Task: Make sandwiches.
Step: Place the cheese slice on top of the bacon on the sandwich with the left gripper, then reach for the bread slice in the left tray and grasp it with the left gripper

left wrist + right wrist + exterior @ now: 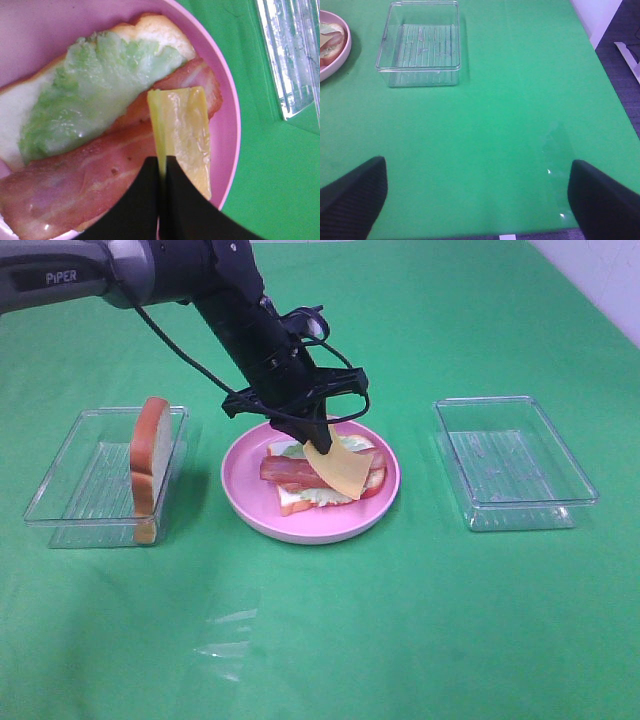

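Note:
On the pink plate (240, 495) lies a bread slice (20, 110) with a lettuce leaf (95, 90) and bacon strips (290, 472) stacked on it. My left gripper (322, 443) hangs over the plate's far side, shut on one edge of the yellow cheese square (342, 470). The cheese slopes down, and its lower part rests on the bacon. In the left wrist view the gripper (162, 165) pinches the cheese (182, 130) edge-on above the bacon (85, 185). A second bread slice (150, 465) stands on edge in the left tray (75, 490). My right gripper (477, 200) is open over bare cloth.
A clear plastic tray (512, 462) with nothing in it sits right of the plate; it also shows in the right wrist view as the tray (420, 42) beside the plate's rim (340, 62). Green cloth covers the table. The table's right edge (600, 65) lies past the tray.

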